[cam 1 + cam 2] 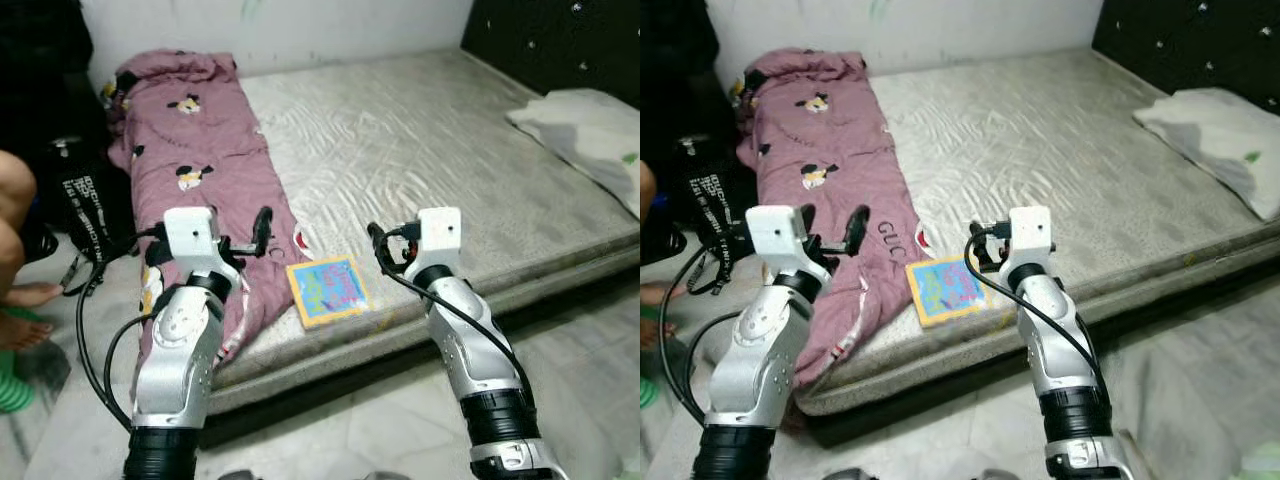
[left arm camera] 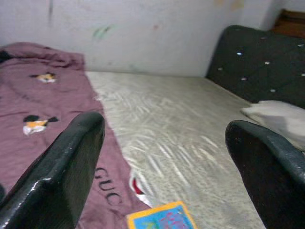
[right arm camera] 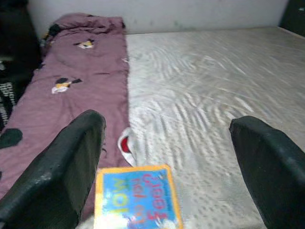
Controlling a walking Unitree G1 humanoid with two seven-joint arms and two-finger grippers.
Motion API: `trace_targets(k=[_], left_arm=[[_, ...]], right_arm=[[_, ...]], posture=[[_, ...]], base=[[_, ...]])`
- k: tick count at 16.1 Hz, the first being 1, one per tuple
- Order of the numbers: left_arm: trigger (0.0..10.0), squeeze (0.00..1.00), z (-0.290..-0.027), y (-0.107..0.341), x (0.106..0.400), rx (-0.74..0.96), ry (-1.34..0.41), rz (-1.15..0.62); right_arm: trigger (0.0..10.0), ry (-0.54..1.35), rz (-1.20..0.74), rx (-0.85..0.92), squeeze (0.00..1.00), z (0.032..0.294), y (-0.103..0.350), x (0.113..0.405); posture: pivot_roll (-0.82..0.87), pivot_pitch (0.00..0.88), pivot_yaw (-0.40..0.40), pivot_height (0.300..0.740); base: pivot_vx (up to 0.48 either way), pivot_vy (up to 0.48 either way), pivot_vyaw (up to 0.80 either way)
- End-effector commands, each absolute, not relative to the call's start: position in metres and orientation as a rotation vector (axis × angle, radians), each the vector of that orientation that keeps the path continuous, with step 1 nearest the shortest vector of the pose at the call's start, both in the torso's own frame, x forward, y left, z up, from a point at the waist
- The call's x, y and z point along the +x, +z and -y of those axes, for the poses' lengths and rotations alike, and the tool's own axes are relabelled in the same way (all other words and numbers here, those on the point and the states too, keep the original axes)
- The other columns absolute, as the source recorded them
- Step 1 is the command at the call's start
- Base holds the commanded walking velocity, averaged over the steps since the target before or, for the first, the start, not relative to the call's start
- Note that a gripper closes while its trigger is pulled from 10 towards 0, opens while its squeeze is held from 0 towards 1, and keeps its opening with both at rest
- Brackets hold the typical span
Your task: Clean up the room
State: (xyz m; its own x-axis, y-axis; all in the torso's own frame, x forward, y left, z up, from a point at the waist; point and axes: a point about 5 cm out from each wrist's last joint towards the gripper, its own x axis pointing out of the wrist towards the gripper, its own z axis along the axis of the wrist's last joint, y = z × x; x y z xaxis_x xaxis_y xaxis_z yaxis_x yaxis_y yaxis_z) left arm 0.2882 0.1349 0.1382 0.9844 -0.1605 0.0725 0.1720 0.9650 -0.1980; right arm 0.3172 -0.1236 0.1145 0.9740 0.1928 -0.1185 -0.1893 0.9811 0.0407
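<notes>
Both two-fingered black grippers, left gripper [image 1: 250, 238] and right gripper [image 3: 167, 167], hang spread and empty above the near edge of the bare grey mattress [image 1: 420, 150], where the yellow-bordered blue picture book [image 1: 327, 290] lies beside the mauve cartoon-print blanket [image 1: 200, 150].

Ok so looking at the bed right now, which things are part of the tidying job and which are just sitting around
Part of the job:
- colourful book near the mattress's front edge
- maroon blanket along the bed's left side, hanging over the edge
- left hand and right hand, both open, raised over the bed edge

Just lying about:
- white pillow
- black bag on the floor
- mattress
</notes>
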Motion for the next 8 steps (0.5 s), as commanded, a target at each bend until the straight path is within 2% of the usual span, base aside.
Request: trace_targets(k=[1,5,6,8], left_arm=[[10.0,0.0,-0.1442,0.1404,0.2877,-0.191,-0.143,0.066],[10.0,0.0,-0.1457,0.139,0.2867,-0.185,-0.132,0.062],[10.0,0.0,-0.1462,0.1383,0.2877,-0.177,-0.115,0.055],[10.0,0.0,-0.1474,0.1369,0.2892,-0.174,-0.09,0.049]], right_arm=[[10.0,0.222,-0.104,0.032,0.0,0.114,0.1192,0.3191],[10.0,0.232,-0.102,0.022,0.0,0.1127,0.1192,0.3194],[10.0,0.234,-0.102,0.02,0.0,0.1126,0.1192,0.3195],[10.0,0.232,-0.103,0.019,0.0,0.1129,0.119,0.3198]], posture=[[0.01,0.0,0.002,0.74],[0.02,0.0,-0.003,0.74],[0.02,0.0,-0.003,0.74],[0.02,0.0,-0.001,0.74]], base=[[0.42,0.0,0.0],[0.409,0.0,0.0],[0.27,0.0,0.0],[0.0,0.0,0.0]])
